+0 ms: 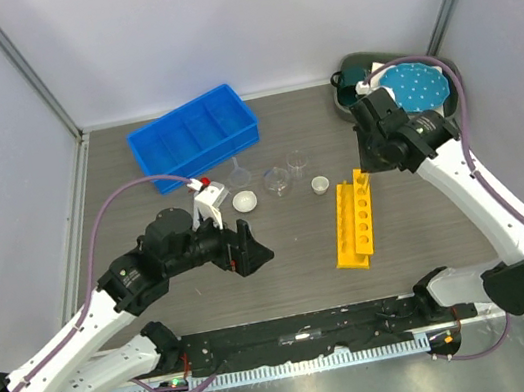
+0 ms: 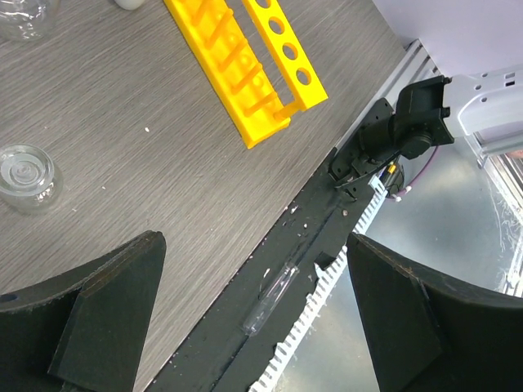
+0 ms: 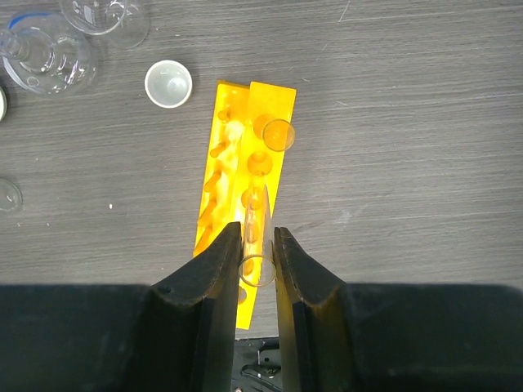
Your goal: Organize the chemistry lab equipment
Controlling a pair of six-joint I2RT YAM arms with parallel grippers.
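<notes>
Right claw point(image 3: 257, 237) pinches tube point(image 3: 254, 208) upright over rack point(image 3: 219, 184), lined up for free hole. Left claw point(image 2: 253, 245) wide, empty, rack's 9 o'clock; loose tube point(image 2: 274, 294) at table's 6 o'clock edge.

I'm standing in a robotics lab cell: white panels point(image 1: 241, 17) are walling in a grey table point(image 1: 430, 227), with a left arm point(image 1: 82, 329) and right arm point(image 1: 492, 206) standing bolted along the bottom edge. A yellow tube rack point(image 1: 356, 220) and clear beakers point(image 1: 297, 161) are sitting mid-frame.
</notes>
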